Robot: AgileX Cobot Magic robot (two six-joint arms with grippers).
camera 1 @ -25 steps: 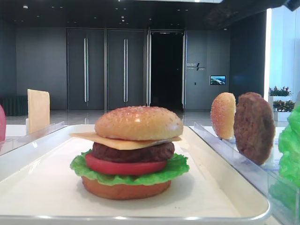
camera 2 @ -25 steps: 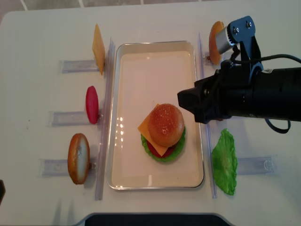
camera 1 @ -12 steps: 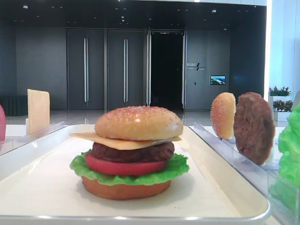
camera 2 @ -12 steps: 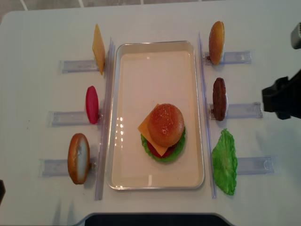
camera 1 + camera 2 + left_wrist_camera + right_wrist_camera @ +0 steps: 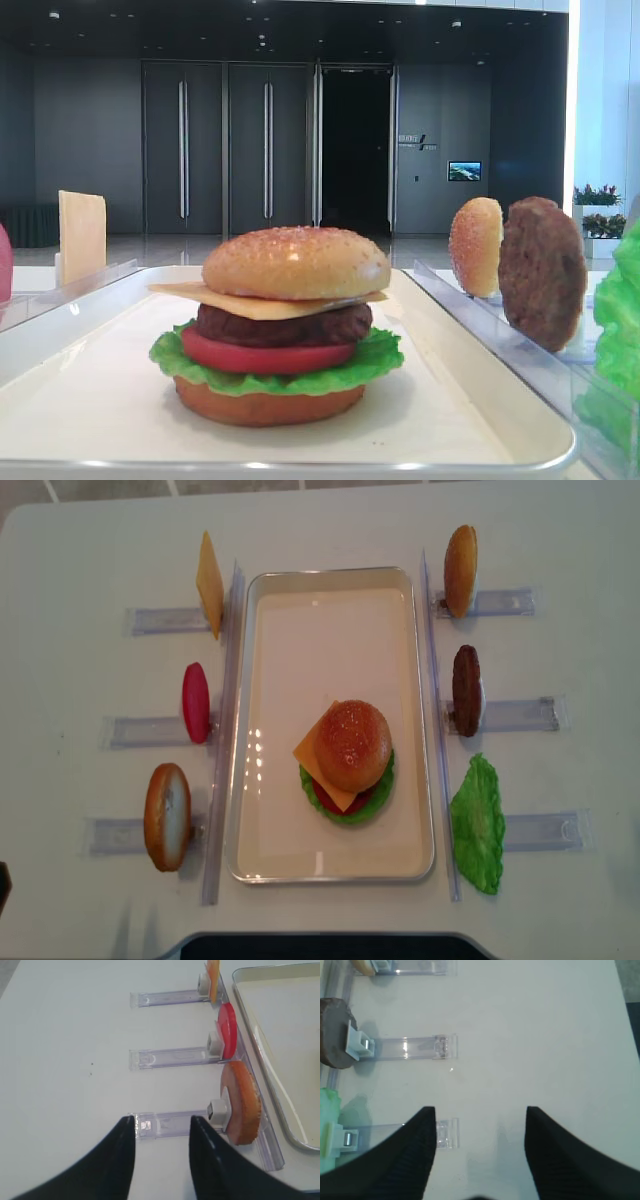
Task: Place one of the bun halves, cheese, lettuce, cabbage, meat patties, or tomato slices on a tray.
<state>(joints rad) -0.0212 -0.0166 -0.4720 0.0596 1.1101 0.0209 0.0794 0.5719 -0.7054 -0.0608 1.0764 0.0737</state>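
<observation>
I am reading the overhead view first. The large white rectangular tray (image 5: 331,723) w/ the glossy raised rim is sitting at the centre of the white table (image 5: 90,540). An assembled burger is standing in the tray's near-right part: the domed golden-tan bun top (image 5: 352,744) is lying on a thin pale orange cheese slice (image 5: 306,752), then a dark brown meat patty (image 5: 283,326), a red tomato slice (image 5: 265,357), a ruffled green lettuce leaf (image 5: 375,357) and a flat brown bottom bun (image 5: 268,404).

Spares are standing on edge in clear plastic racks (image 5: 510,713) along both long sides of the tray. Left side, far to near: a square cheese slice (image 5: 209,583), a red tomato disc (image 5: 195,702), a brown bun half (image 5: 167,816). Right side, far to near: a tan bun half (image 5: 460,570), a dark patty (image 5: 466,690), a green lettuce leaf (image 5: 478,825).

The right gripper (image 5: 480,1152) is showing in its wrist cam only; its black fingers are standing apart w/ bare table between them, holding nothing, near the rack ends by the right table edge. The left gripper (image 5: 161,1152) is likewise spread apart and empty, hovering off to the left of the near rack on the left side, well away from the brown bun half. Only a dark sliver of the left gripper is appearing in the overhead view, at its left edge.
</observation>
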